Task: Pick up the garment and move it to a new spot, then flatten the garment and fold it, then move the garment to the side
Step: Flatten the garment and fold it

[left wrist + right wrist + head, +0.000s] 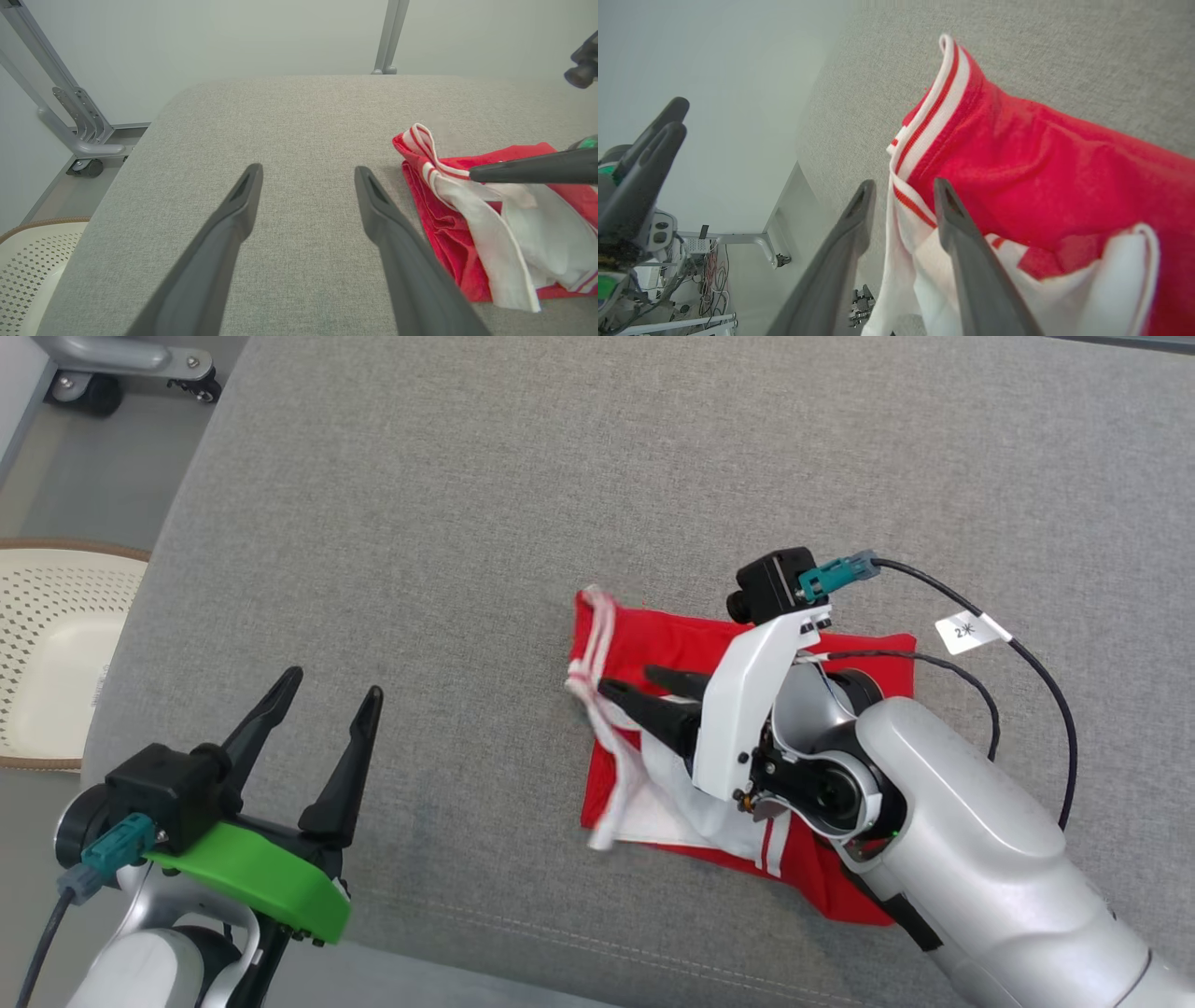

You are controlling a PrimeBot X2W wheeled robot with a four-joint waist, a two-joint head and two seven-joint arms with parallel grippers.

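Red with white striped trim, the garment (672, 644) lies bunched and partly folded on the grey upholstered surface (467, 523), toward 4 o'clock in the head view. Its ribbed hem (597, 616) stands up in a ridge at the cloth's 10 o'clock corner.

The right gripper (627, 679) reaches over the garment and points to 9 o'clock. Its jaws are visibly parted, and in the right wrist view the striped hem runs through the gap between them, loose rather than pinched. The left gripper (333, 681) hangs at 8 o'clock, spread wide and holding nothing, well apart from the cloth.

The risk, as I judge it, is in that loose hem. If the arm draws away while trim is draped over a finger, the fabric could snag, drag along and undo the fold. The raised ridge could also flop back toward 3 o'clock, leaving an uneven stack. A later one-sided pull to shift the garment would likely let the layers slide apart. The perforated basket (56, 616) at 9 o'clock sits off the surface.
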